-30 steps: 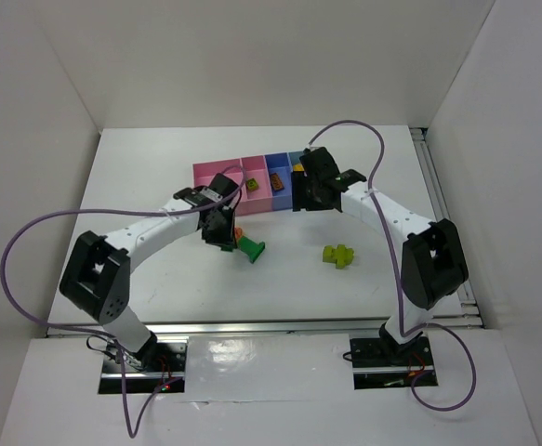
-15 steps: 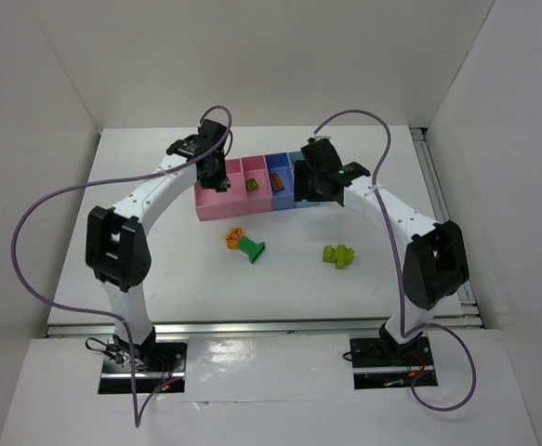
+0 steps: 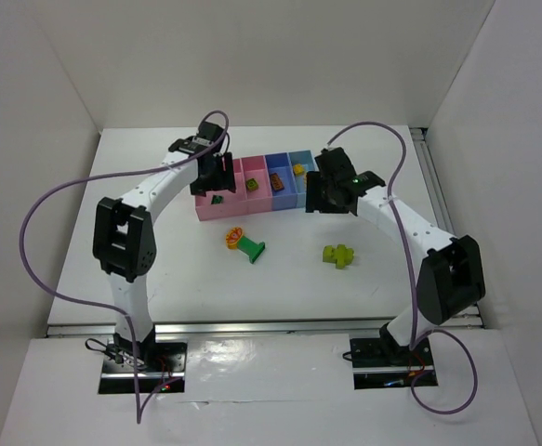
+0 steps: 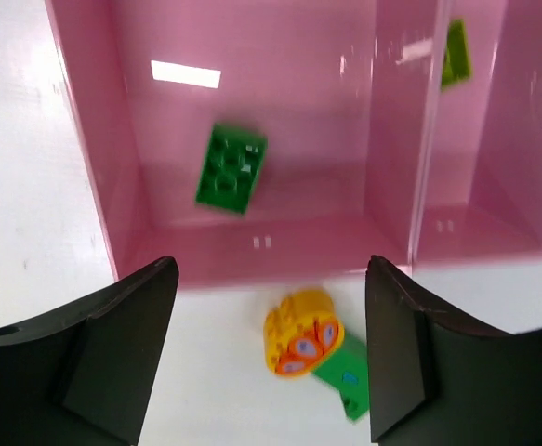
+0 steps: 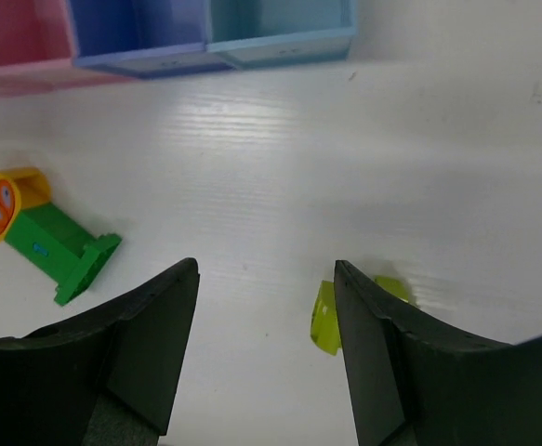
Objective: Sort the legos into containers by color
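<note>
Dark green plastic brick [image 4: 231, 168] in wide pink plastic bin [image 4: 94, 139], counter [image 3: 159, 269] far edge; green-yellow brick pair [image 3: 245, 242] & lime green brick [image 3: 339, 254] unsorted. Left claw [image 4: 271, 344], right claw [image 5: 266, 344]: agape, empty.

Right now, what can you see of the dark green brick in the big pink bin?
The dark green brick is a glossy plastic block with round studs on top. It seems to lie flat, studs up and slightly askew, on the floor of the wide pink bin, alone there, clear of the walls. Nothing holds it; the left gripper hangs open over the bin's near wall.
</note>
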